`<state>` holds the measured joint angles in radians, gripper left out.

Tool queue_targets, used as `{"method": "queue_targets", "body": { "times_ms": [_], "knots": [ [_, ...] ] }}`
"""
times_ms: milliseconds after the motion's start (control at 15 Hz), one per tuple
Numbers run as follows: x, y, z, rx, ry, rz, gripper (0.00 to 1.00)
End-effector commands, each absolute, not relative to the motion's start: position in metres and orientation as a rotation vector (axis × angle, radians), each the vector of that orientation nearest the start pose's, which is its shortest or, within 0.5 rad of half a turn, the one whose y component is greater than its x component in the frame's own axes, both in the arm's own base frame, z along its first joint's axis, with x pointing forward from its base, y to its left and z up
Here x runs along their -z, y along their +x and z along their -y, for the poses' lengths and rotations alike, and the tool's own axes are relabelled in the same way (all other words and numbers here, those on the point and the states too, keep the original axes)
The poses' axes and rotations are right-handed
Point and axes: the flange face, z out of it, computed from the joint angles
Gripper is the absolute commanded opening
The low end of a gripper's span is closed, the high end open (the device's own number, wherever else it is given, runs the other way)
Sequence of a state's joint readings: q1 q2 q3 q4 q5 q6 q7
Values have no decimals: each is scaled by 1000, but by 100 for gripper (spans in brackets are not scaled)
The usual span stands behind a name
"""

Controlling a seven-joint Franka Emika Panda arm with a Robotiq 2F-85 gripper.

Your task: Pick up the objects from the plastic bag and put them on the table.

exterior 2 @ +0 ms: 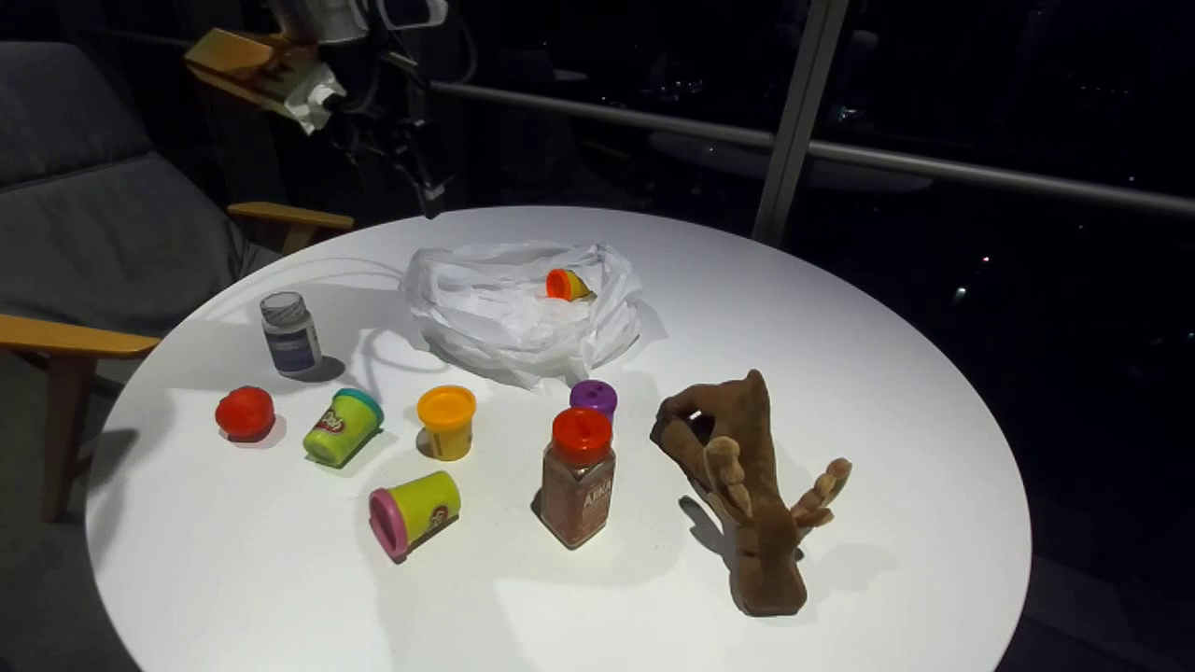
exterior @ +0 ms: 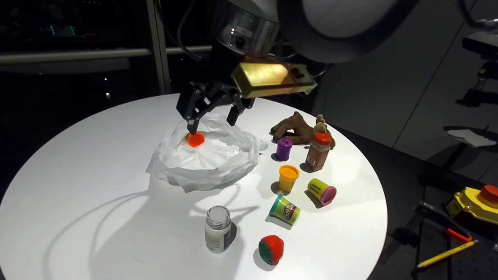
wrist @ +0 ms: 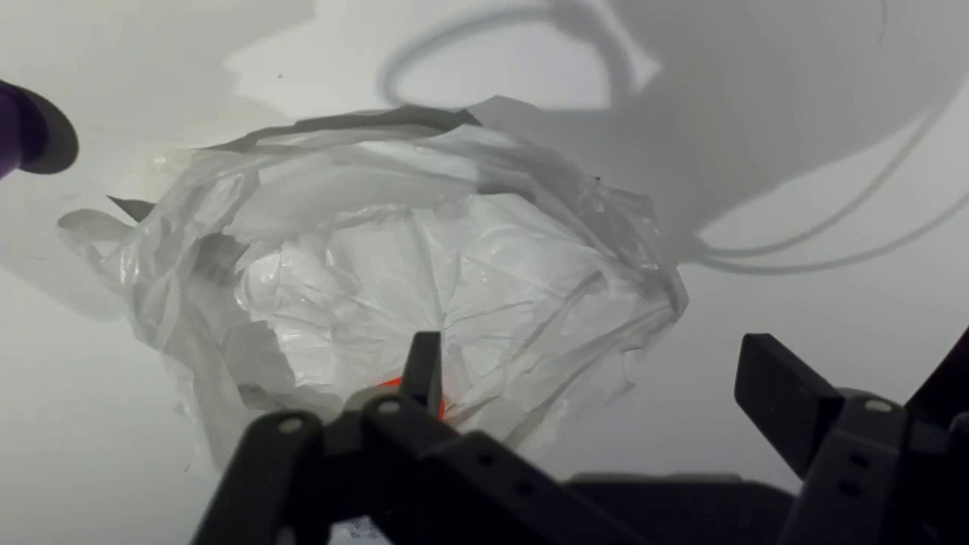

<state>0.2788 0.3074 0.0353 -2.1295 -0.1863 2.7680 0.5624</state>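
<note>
The white plastic bag (exterior: 206, 177) lies open and crumpled on the white round table (exterior: 116, 241); it shows in an exterior view (exterior 2: 523, 341) and the wrist view (wrist: 454, 166). Inside it lies a yellow cup with an orange-red lid (exterior 2: 560, 285), also seen in an exterior view (exterior: 196, 139). In the wrist view, only slivers of its orange-red lid (wrist: 392, 382) show behind my left-hand finger. My gripper (exterior: 212, 123) is open and empty above the bag. It also shows in an exterior view (exterior 2: 431, 201) and the wrist view (wrist: 590, 356).
On the table stand a glass jar (exterior: 218, 233), a toy strawberry (exterior: 271, 249), a green cup (exterior: 284, 210), a pink-lidded cup (exterior: 322, 191), an orange cup (exterior: 288, 179), a purple shaker (exterior: 284, 149), a red-capped spice bottle (exterior: 318, 153) and a brown plush toy (exterior 2: 761, 504).
</note>
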Motion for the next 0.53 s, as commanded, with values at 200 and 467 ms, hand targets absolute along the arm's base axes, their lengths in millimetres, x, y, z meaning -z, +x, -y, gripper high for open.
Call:
{"method": "queue_targets", "body": {
  "times_ms": [200,467],
  "knots": [
    [-252,669,-170,322,-3158,-160,100],
    [-225,711,-160,281,-3143,-250,100]
  ]
}}
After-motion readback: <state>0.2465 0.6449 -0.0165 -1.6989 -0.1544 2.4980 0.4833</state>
